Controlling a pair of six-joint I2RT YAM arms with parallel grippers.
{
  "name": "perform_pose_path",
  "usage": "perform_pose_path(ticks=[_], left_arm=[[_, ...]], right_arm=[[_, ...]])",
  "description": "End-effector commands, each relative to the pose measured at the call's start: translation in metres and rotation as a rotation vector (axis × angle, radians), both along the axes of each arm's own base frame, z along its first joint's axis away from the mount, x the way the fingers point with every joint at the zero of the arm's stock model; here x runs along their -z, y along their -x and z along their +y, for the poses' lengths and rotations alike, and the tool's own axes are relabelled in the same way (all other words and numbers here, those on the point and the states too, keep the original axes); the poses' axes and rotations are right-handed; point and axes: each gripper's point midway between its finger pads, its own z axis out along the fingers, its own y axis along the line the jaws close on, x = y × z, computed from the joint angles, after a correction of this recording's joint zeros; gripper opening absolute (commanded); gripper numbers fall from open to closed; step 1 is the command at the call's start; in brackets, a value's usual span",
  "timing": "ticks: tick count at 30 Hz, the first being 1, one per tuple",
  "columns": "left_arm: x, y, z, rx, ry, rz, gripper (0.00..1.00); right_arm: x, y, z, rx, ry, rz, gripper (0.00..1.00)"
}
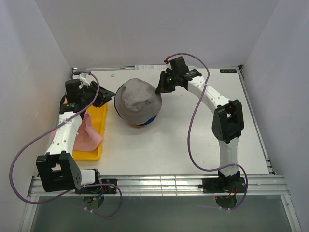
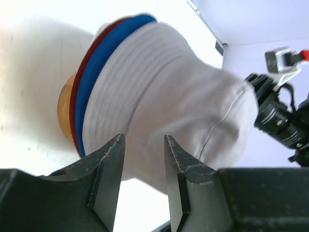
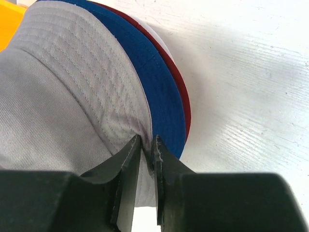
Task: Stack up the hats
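The left pincer (image 2: 143, 140) is released, its jaws well apart with nothing between them, just beside the near brim of the grey hat (image 2: 164, 96). The right pincer (image 3: 146, 140) stands at a narrow slit with the grey brim's edge running into it; whether it bites the cloth or merely straddles it, I cannot tell. The step in hand looks like bringing the left jaws in to take the grey hat's brim while the right ones stay put; on letting go later, the right jaws should spread fully before that arm draws back, and both arms should retreat outward and up rather than sideways, or the soft brim may drag and tip the pile. The grey hat sits on top, its crown slightly dented and its stitched brim drooping over the navy hat (image 3: 159, 96), which overlaps the dark red hat (image 3: 181, 96); only their rims show. All three lie on a whitish hat and a tan one at mid-desk (image 1: 183, 140). The pink hat (image 1: 87, 133) lies crumpled, half over the yellow tray (image 1: 102, 135) at the left, not yet stacked
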Motion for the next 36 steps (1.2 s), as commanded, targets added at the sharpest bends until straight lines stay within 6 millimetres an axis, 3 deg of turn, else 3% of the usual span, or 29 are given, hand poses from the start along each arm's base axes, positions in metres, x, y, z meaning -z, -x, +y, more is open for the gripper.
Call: perform_pose_path(ticks=[1, 4, 5, 12, 25, 28, 34, 36], left_arm=[[-0.013, -0.024, 0.009, -0.024, -0.007, -0.044, 0.49], [-0.006, -0.041, 0.003, 0.027, 0.027, -0.059, 0.51], [0.009, -0.047, 0.001, 0.047, 0.041, -0.022, 0.51], [0.032, -0.054, -0.011, 0.124, 0.104, -0.021, 0.54], [0.04, -0.049, -0.021, 0.17, 0.174, -0.056, 0.5], [0.045, -0.045, -0.022, 0.173, 0.182, -0.045, 0.38], [0.061, -0.044, -0.017, 0.131, 0.157, 0.013, 0.01], [0.066, -0.043, -0.015, 0.119, 0.145, 0.029, 0.0]], right_arm=[[-0.014, -0.015, -0.004, -0.006, -0.007, -0.063, 0.22], [-0.015, -0.015, -0.002, -0.025, -0.014, -0.071, 0.22], [-0.013, -0.015, 0.0, -0.034, -0.019, -0.068, 0.23], [-0.016, -0.022, 0.006, -0.073, -0.049, -0.097, 0.23], [-0.008, -0.024, 0.007, -0.076, -0.052, -0.088, 0.23], [-0.007, -0.024, 0.008, -0.076, -0.056, -0.084, 0.23], [-0.008, -0.023, 0.007, -0.071, -0.054, -0.084, 0.26], [-0.007, -0.022, 0.005, -0.068, -0.052, -0.082, 0.28]])
